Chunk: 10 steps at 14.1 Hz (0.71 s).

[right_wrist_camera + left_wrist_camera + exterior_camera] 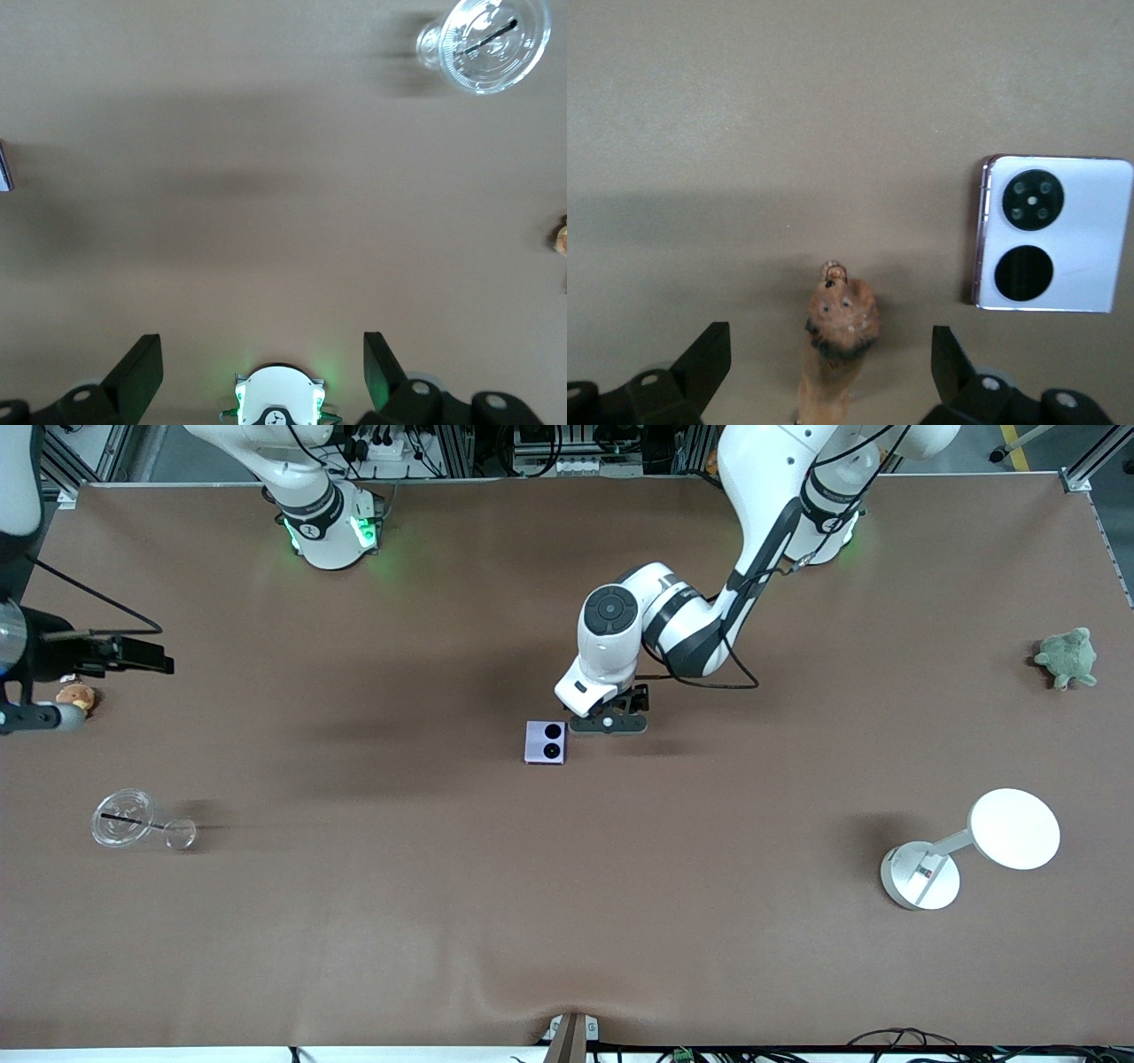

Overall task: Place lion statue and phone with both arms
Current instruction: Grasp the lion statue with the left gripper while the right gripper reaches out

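Brown table covering (354, 921) carries the phone (546, 742) near its middle. Left gripper (608, 724) sits low at the phone's three o'clock, fingers (700, 363) spread wide around the lion statue (837, 341) without touching it. Right gripper (263, 367) waits aloft at the table's nine o'clock edge, jaws apart, holding nothing.

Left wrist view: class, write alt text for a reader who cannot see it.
The left gripper hangs open over the brown table, its fingers either side of the small reddish-brown lion statue without touching it. The lavender phone lies flat beside the statue, camera circles up.
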Tool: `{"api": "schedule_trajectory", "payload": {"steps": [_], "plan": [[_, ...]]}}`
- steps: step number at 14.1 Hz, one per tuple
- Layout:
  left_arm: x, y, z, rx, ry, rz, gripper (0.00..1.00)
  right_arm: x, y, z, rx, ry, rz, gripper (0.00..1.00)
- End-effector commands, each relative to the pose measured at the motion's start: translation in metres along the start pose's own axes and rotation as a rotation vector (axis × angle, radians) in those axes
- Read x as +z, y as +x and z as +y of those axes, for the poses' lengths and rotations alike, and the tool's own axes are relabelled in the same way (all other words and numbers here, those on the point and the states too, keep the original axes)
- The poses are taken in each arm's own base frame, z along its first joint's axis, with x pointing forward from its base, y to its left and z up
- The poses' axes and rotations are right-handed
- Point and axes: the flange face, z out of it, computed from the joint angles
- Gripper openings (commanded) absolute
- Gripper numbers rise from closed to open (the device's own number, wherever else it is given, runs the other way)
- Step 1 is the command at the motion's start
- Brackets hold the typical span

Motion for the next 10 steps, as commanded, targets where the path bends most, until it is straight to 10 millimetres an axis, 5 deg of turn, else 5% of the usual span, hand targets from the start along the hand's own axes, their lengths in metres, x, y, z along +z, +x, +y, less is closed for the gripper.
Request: {"api": "schedule_trajectory", "payload": {"steps": [1,4,6,10], "plan": [[0.011,0.002,0.001,0.001,0.010,0.014,1.00,0.000,0.004,-0.002,-0.006,0.006,-0.005,1.00],[0.013,-0.001,0.002,0.001,0.010,0.012,0.51,0.009,0.012,-0.010,-0.004,0.005,-0.019,1.00],[0.013,-0.002,0.003,-0.045,0.010,0.008,0.01,0.013,0.018,-0.024,0.061,0.006,-0.010,1.00],[0.005,0.000,0.003,-0.079,0.006,0.015,0.00,0.030,0.030,-0.060,0.142,-0.003,-0.022,1.00]]}}
